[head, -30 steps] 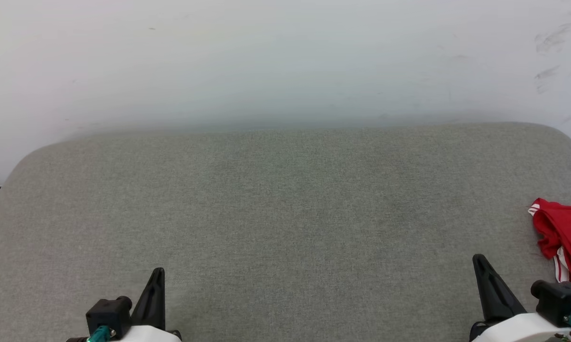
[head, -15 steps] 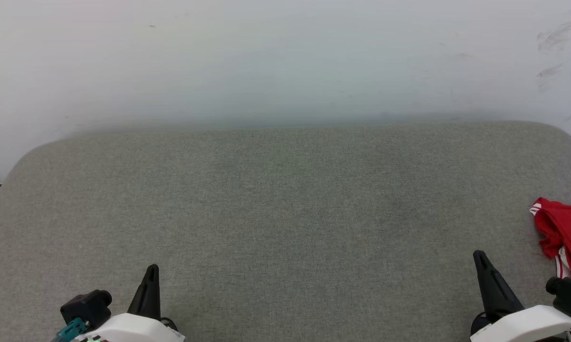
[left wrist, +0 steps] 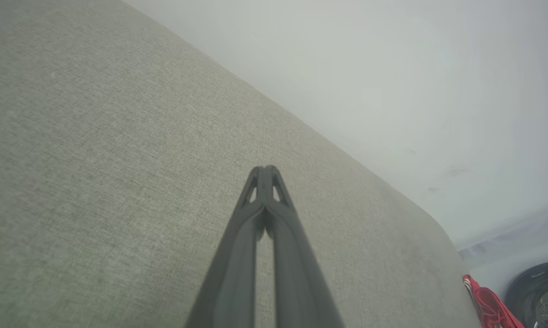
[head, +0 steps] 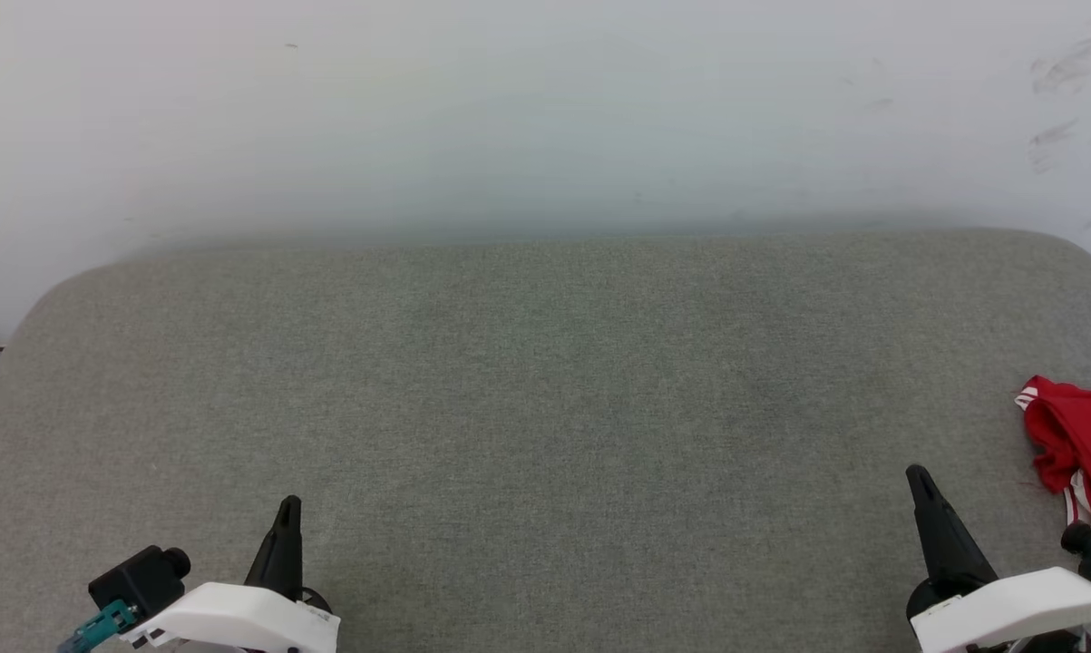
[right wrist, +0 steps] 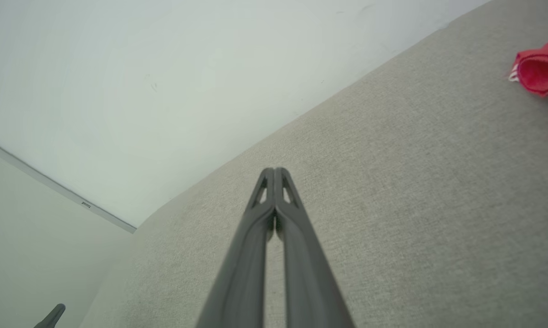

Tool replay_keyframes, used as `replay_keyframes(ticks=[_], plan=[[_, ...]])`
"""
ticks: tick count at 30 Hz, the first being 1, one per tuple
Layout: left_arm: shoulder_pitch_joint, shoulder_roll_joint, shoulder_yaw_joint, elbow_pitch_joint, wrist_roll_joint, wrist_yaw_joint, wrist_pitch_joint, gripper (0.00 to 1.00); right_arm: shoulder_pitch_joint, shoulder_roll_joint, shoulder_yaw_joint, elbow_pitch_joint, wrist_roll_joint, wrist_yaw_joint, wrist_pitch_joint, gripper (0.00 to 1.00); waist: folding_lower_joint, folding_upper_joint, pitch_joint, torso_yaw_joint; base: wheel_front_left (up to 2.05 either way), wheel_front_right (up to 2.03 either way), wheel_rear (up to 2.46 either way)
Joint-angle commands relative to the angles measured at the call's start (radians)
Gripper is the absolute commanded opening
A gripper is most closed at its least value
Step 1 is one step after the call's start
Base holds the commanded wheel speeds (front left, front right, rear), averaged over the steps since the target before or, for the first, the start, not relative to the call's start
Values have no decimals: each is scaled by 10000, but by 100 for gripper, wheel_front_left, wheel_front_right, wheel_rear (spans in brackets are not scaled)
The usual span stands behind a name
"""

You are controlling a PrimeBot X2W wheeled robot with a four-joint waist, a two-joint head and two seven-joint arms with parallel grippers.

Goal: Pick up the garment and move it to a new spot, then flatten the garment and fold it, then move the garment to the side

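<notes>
The garment is a crumpled red heap with white-and-red striped trim, lying at the right edge of the grey fabric surface. The left wrist view catches the garment at its lower right, and the right wrist view has the garment at its upper right. My right gripper hovers at the lower right, a little left of the heap, shut and empty. At the lower left my left gripper is shut and empty too. Both pairs of fingertips touch in the wrist views, the left gripper and the right gripper.
A pale wall rises right behind the grey surface's far edge. The surface has rounded far corners. A dark round object sits beyond the surface's right end in the left wrist view.
The whole head picture has shifted slightly. Both arms have swung a little outward and their fingertips sit a bit higher in the picture. The garment lies as before.
</notes>
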Motion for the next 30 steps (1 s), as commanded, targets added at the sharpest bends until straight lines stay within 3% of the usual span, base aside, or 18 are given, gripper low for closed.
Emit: replay_keyframes(ticks=[1, 30], plan=[[-320, -22, 129, -97, -338, -99, 80, 0, -299, 7, -35, -38, 385, 1, 15, 0, 0, -1, 6, 3, 0, 0, 0], [-714, -389, 775, 68, -3632, -566, 1000, 0, -925, 24, -173, 726, 3964, -1, 300, 0, 0, -1, 118, 53, 0, 0, 0]])
